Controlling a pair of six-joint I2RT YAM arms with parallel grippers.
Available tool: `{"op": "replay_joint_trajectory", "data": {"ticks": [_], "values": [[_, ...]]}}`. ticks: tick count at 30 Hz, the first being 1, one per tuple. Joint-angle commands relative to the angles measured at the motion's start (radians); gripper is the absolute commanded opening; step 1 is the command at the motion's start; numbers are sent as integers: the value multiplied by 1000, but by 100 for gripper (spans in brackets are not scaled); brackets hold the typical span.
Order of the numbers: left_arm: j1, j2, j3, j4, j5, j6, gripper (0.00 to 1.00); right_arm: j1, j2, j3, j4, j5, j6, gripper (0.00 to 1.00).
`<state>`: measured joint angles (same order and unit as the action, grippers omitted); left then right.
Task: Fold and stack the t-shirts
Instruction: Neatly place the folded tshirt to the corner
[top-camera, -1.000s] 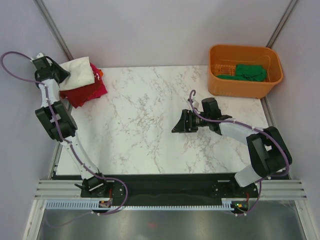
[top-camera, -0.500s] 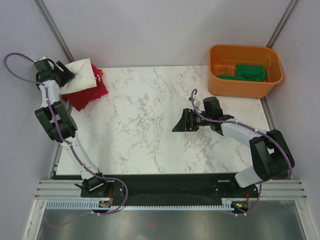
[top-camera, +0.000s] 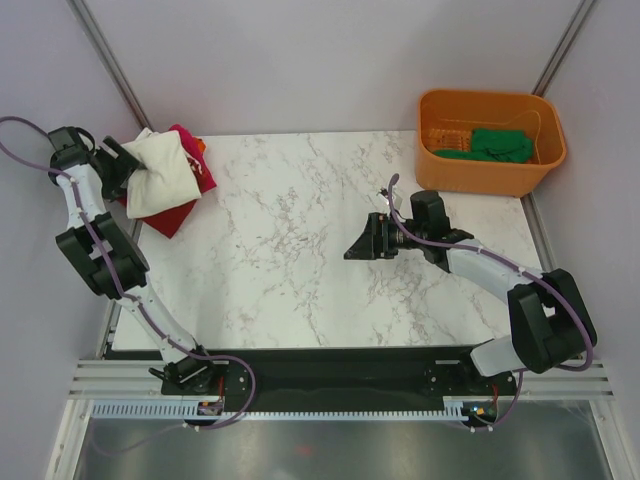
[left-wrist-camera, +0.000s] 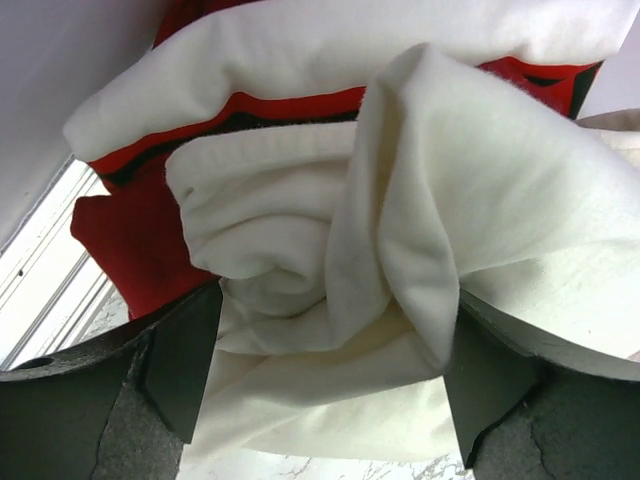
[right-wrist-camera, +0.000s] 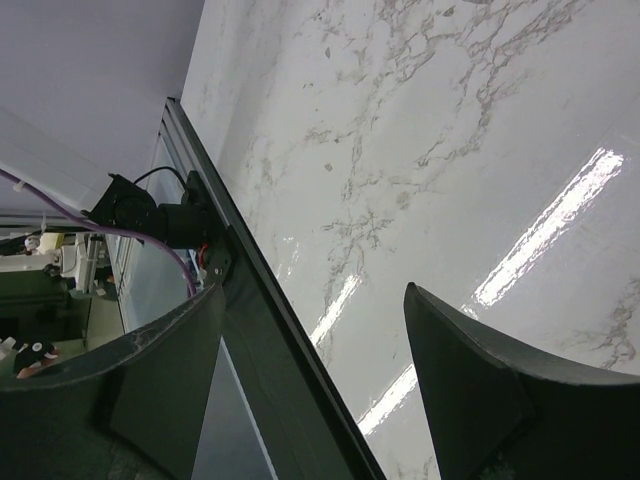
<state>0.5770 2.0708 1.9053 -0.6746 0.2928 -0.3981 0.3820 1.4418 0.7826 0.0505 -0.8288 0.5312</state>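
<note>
A: Status on left claw (top-camera: 118, 165)?

B: Open at large cream-white soft cloth t-shirt (top-camera: 160, 172), far left corner of white marble-pattern table (top-camera: 280, 250). Wrist view: thick roll of cloth loose between both open fingers (left-wrist-camera: 175, 365).

A: Layout of cloth relative to claw?

B: Bundle just right of claw, long axis roughly near-to-far. Draped over dark red cloth t-shirt (top-camera: 165, 218), touching. Magenta-pink cloth t-shirt (top-camera: 205, 172) peeking out on right side of heap.

A: Status of right claw (top-camera: 358, 247)?

B: Spread wide, nothing between fingers. Hanging over right-centre of table, well apart from heap, pointed left.

A: Rest of shirts?

B: Green cloth t-shirts (top-camera: 495, 143) in orange plastic tub (top-camera: 440, 172), far right corner.

A: Call on next move?

B: Probably pull cream shirt right and near onto bare marble for spreading. Left arm far nearer. Right arm needed for second corner, so long reach leftward. Risk: red shirt dragged along underneath.
</note>
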Motion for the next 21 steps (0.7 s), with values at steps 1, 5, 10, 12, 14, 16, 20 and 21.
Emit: {"op": "replay_joint_trajectory", "data": {"ticks": [1, 5, 10, 12, 14, 16, 20, 21], "values": [[216, -26, 32, -79, -147, -252, 92, -3, -31, 12, 58, -30, 13, 81], [199, 1, 51, -79, -172, -234, 92, -3, -23, -2, 84, -27, 19, 81], [149, 80, 46, -68, -211, -226, 94, -3, 0, -2, 88, -24, 18, 80], [136, 109, 49, -49, -227, -231, 98, -3, 9, 0, 86, -24, 16, 81], [123, 126, 52, -4, -206, -248, 100, -5, 22, 1, 80, -17, 9, 81], [115, 173, 90, 16, -187, -268, 100, -5, 34, 4, 77, -10, 6, 81], [72, 274, 237, 29, -159, -295, 100, -3, 81, 23, 60, 5, -11, 81], [48, 294, 267, 29, -165, -298, 100, -3, 88, 27, 52, 7, -16, 81]]}}
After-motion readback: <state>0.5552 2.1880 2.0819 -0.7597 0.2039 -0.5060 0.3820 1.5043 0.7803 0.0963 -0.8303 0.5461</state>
